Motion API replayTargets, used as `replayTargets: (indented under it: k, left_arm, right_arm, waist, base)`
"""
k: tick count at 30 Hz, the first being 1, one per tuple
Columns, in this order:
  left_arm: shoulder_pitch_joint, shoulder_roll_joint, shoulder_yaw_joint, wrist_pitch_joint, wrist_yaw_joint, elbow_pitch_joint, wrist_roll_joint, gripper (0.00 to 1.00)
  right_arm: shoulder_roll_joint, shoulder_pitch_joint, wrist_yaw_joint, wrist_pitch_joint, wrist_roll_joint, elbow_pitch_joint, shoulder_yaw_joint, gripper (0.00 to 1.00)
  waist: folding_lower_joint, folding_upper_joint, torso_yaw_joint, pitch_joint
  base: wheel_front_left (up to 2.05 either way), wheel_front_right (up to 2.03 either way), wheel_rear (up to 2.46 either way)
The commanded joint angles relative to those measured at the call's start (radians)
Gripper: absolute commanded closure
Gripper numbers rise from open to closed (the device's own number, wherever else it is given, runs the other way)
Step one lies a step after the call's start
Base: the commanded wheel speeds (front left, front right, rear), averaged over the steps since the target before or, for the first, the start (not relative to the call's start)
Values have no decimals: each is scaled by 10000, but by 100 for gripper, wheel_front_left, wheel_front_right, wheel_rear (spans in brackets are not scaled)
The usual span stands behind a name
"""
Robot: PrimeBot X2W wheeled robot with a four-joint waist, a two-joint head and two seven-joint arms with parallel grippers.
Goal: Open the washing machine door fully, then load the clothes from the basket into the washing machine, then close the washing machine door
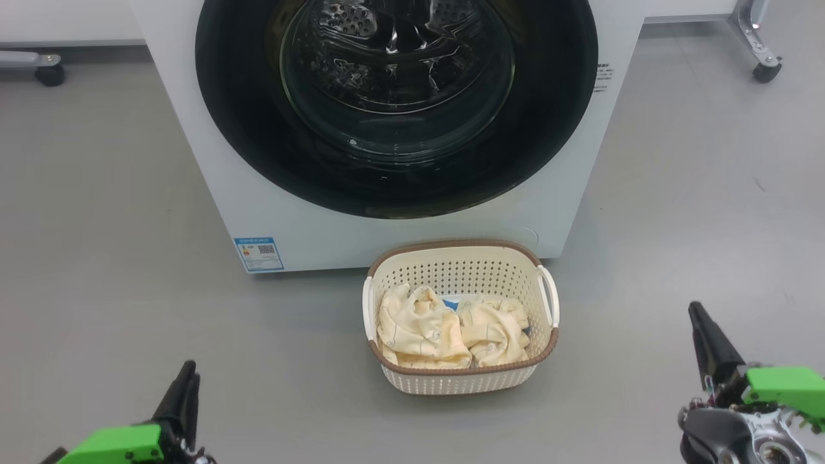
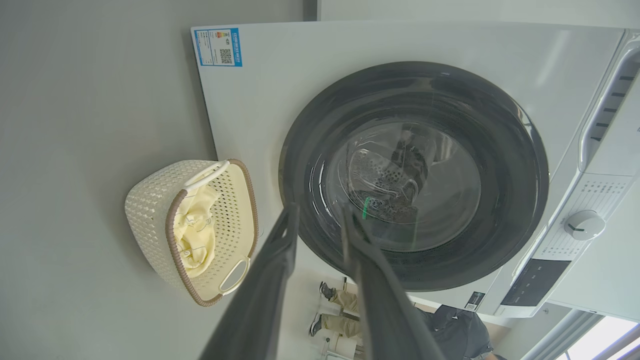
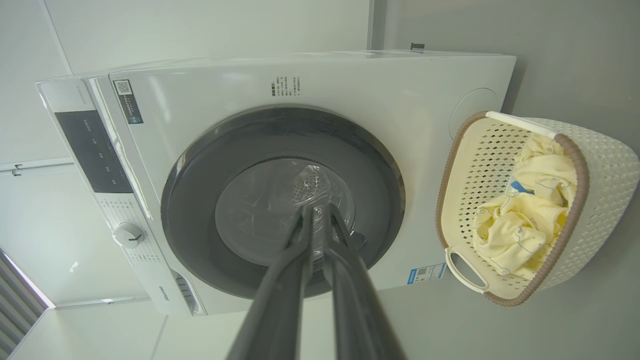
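The washing machine door (image 1: 399,193) sits closed against the white washing machine (image 1: 213,161). Its upper part is cut off by the top edge of the head view, and the drum behind the glass shows as dim perforations and reflections. The basket (image 1: 451,245) stands on the floor just in front of the machine, below the door. The clothes (image 1: 422,328) lie heaped inside it, pale yellow, with a blue cloth piece (image 1: 451,303) mostly buried under them. In the left wrist view a person's legs (image 2: 345,300) appear beyond the machine, partly hidden by a finger and hard to make out

The floor (image 1: 97,225) is smooth grey. A castor (image 1: 49,74) stands at the far left and another castor (image 1: 767,69) at the far right. A blue label sticker (image 1: 258,254) marks the machine's lower left corner

The left tool (image 1: 189,370) (image 2: 320,216) hovers low on the left, well apart from the basket. Its 2 fingers are parted by a narrow gap and grip nothing. The right tool (image 1: 696,312) (image 3: 317,211) hovers low on the right, its fingers clenched almost together on nothing
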Motion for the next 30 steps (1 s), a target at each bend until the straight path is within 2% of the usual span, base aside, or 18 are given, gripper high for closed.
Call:
replayTargets:
  k: [1, 4, 17, 30]
  left_arm:
    - [-16, 8, 9, 0, 0, -58, 0, 0]
    - [261, -86, -74, -3, 0, 414, 1, 0]
    - [153, -69, -255, -380, -1, 186, 166, 0]
    - [1, -50, -328, -787, -2, -19, 535, 0]
  right_arm:
    - [-13, -23, 0, -1, 0, -46, -4, 0]
    - [98, 300, 0, -2, -2, 430, 52, 0]
    - [76, 217, -3, -384, -286, 187, 171, 0]
    - [52, 21, -7, -796, -1199, 89, 53, 0]
  waist:
    - [0, -1, 0, 0]
    - [0, -1, 0, 1]
    - [0, -1, -1, -39]
    - [0, -1, 44, -108]
  base:
    - [0, 0, 0]
    - [0, 0, 0]
    - [0, 0, 0]
    - [0, 0, 0]
